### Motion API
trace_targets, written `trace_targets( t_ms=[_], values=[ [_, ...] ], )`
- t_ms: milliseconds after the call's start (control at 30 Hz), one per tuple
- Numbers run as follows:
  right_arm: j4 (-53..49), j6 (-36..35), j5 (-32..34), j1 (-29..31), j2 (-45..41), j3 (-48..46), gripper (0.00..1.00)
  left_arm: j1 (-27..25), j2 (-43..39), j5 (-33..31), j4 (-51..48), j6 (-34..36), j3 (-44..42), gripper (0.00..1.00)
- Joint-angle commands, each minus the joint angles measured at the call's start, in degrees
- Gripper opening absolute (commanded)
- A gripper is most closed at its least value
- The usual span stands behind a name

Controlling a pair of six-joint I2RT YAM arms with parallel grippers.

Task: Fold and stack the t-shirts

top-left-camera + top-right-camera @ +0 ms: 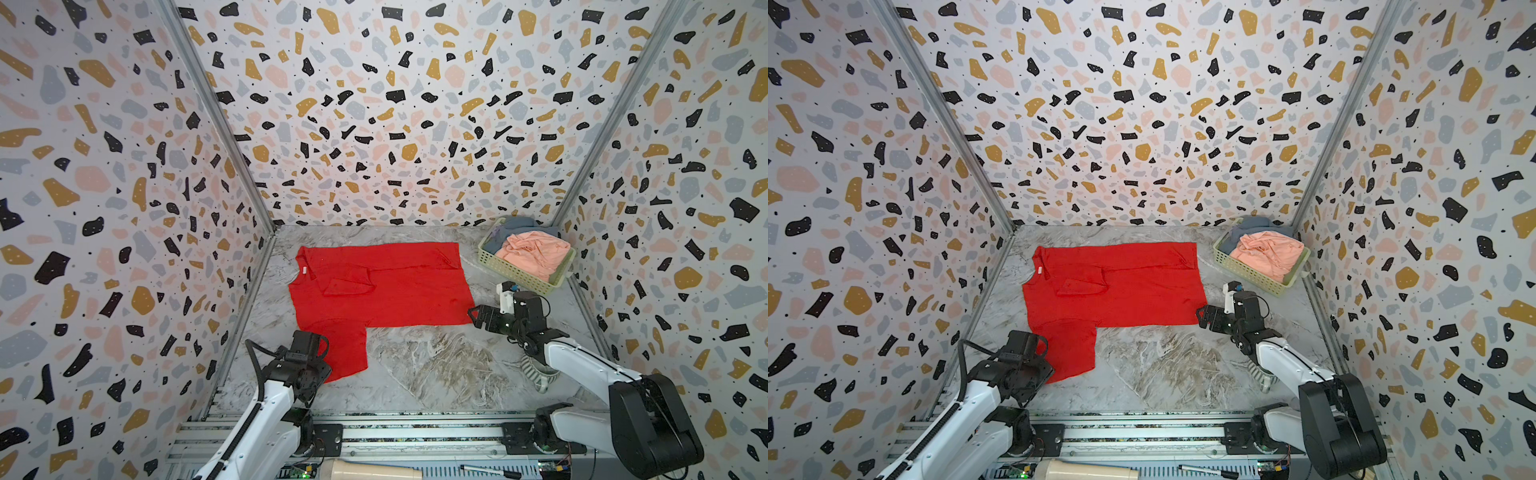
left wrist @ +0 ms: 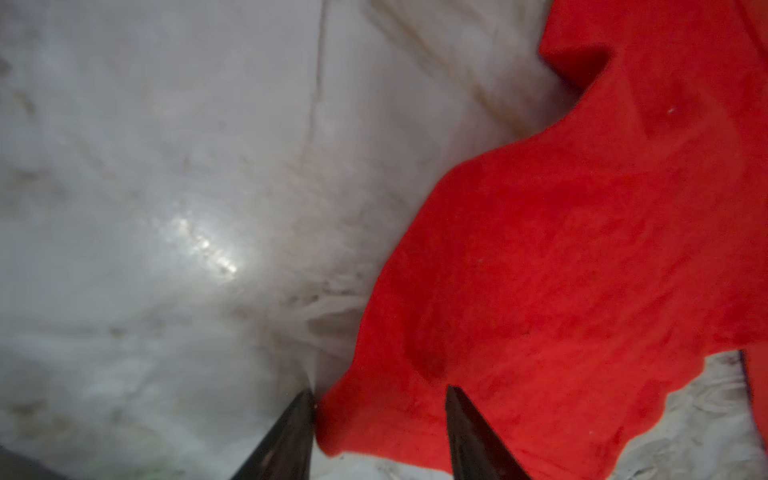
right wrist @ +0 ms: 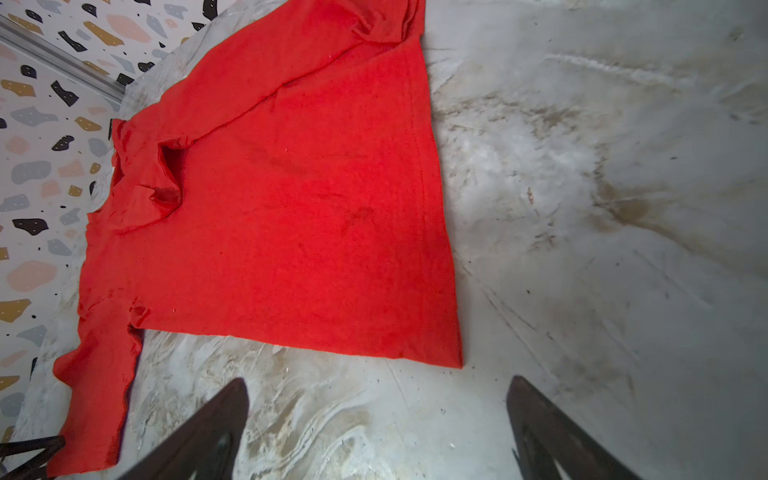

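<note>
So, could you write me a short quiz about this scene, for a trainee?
1. True or false: the red t-shirt lies flat on the table.
2. The salmon-pink t-shirt is: A in the basket; B on the table; C under the red t-shirt.
3. Which claw has red cloth between its tips?
Key: 1 true; 2 A; 3 the left claw.
</note>
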Motion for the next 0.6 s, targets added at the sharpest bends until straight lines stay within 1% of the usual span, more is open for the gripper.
trace_targets(
  t_ms=[0,67,133,267,400,500,567],
  values=[
    [-0.84,-0.75,-0.34,-0.64,-0.49,1.53,0.97,-0.17,0.92,1.62,2.24,-1.73,-4.22,0.42],
    [-1.78,-0.26,-0.12,-1.01,-0.68,1.11,0.97,-0.12,1.13,0.64,1.4,-0.96,-3.23,0.31],
    [-2.78,0.2,0.12,-1.12,-0.39,0.88,0.97,-0.17,0.9,-0.07,0.49,-0.28,-2.02,0.22],
    [-5.54,1.51,0.98,-1.14,1.49,0.46,0.94,-0.15,0.32,-0.6,-0.01,0.42,-0.54,0.13],
    [-3.91,4.12,1.42,-1.06,3.97,-1.05,0.88,-0.16,-0.89,-1.02,0.37,0.93,0.11,0.03],
    [-1.77,5.09,2.71,-0.15,6.48,-1.36,0.81,-0.17,-2.14,-1.22,1.17,1.22,0.19,0.01],
    [-1.37,4.92,4.62,0.57,8.98,-0.36,0.74,-0.14,-2.51,-1.23,1.57,1.78,0.2,0.0]
  ],
)
